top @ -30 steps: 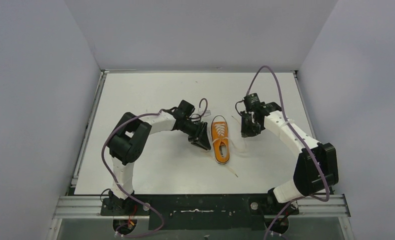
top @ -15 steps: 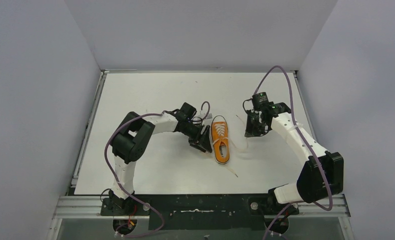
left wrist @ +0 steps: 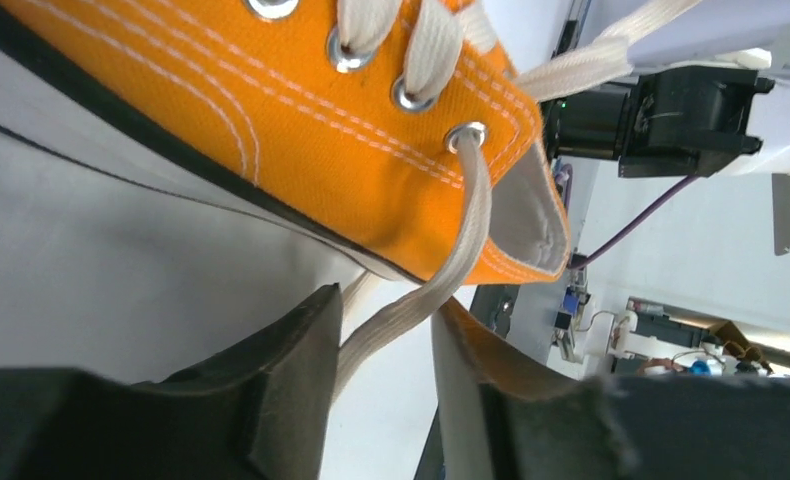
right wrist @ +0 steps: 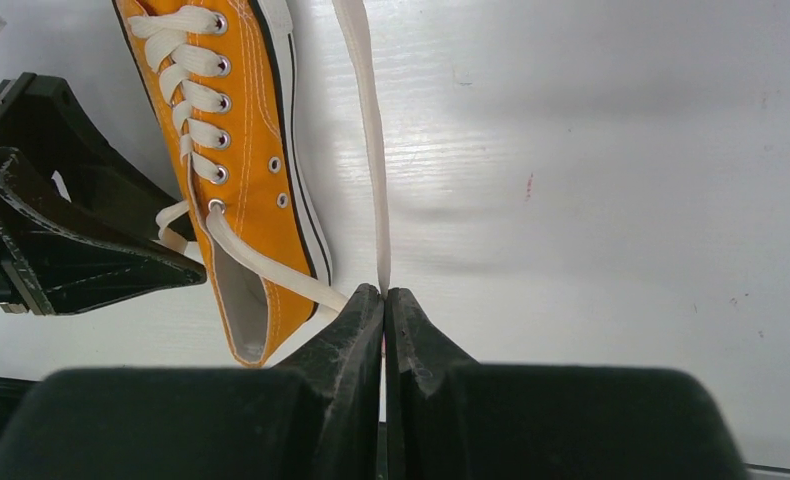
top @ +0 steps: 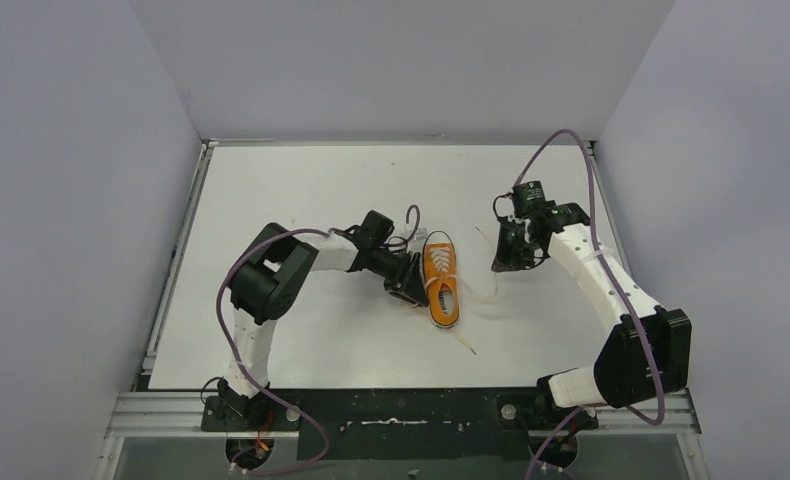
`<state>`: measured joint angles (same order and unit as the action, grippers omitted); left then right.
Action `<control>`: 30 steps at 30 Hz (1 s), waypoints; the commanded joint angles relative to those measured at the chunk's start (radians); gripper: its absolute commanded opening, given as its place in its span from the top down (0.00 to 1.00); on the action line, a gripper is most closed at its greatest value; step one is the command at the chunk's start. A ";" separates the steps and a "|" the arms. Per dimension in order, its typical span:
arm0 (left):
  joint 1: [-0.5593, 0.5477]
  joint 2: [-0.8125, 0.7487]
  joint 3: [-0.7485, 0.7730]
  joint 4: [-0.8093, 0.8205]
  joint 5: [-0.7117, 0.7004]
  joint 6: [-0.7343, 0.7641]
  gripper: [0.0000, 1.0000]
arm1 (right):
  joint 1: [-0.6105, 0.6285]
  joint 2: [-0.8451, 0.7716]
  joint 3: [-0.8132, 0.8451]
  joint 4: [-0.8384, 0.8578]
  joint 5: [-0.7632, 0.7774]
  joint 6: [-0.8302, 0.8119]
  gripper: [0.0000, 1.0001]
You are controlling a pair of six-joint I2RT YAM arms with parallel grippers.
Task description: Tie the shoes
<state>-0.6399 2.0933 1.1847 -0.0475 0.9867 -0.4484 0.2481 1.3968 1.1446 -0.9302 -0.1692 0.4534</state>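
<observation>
The orange sneaker (top: 440,280) lies on the white table, toe toward the far side; it also shows in the left wrist view (left wrist: 301,110) and the right wrist view (right wrist: 241,170). My left gripper (top: 408,285) is at the shoe's left side by the top eyelets. Its jaws (left wrist: 386,310) are open, with a whitish lace (left wrist: 461,240) from the top eyelet hanging between them. My right gripper (top: 511,257) is to the right of the shoe, shut (right wrist: 384,290) on the other lace (right wrist: 371,130), which rises in a slack curve from the shoe.
The white table (top: 301,190) is enclosed by grey walls on three sides. A loose lace end (top: 466,345) trails on the table near the shoe's heel. The left gripper's black body (right wrist: 61,240) sits close against the shoe's left side.
My right gripper has risen slightly, still holding its lace. My left gripper has shifted slightly closer to the shoe's side.
</observation>
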 commanded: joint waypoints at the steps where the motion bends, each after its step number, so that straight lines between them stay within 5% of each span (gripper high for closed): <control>1: 0.004 -0.062 -0.025 -0.007 0.057 0.024 0.68 | -0.024 -0.059 0.052 -0.009 -0.026 -0.015 1.00; 10: 0.020 -0.182 -0.018 -0.043 0.147 0.008 0.96 | -0.023 -0.079 0.149 -0.024 -0.182 0.060 1.00; 16: 0.030 -0.212 0.055 -0.017 0.105 -0.032 0.96 | -0.009 -0.058 0.223 -0.029 -0.239 0.095 1.00; 23: 0.025 -0.183 0.124 0.032 0.015 -0.033 0.82 | -0.007 -0.046 0.276 -0.009 -0.283 0.142 1.00; 30: 0.016 -0.130 0.122 0.275 0.037 -0.147 0.86 | -0.009 -0.026 0.300 0.032 -0.325 0.195 1.00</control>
<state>-0.6193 1.9358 1.2697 0.0154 1.0016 -0.5163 0.2363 1.3605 1.3937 -0.9573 -0.4496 0.6010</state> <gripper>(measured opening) 0.157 0.035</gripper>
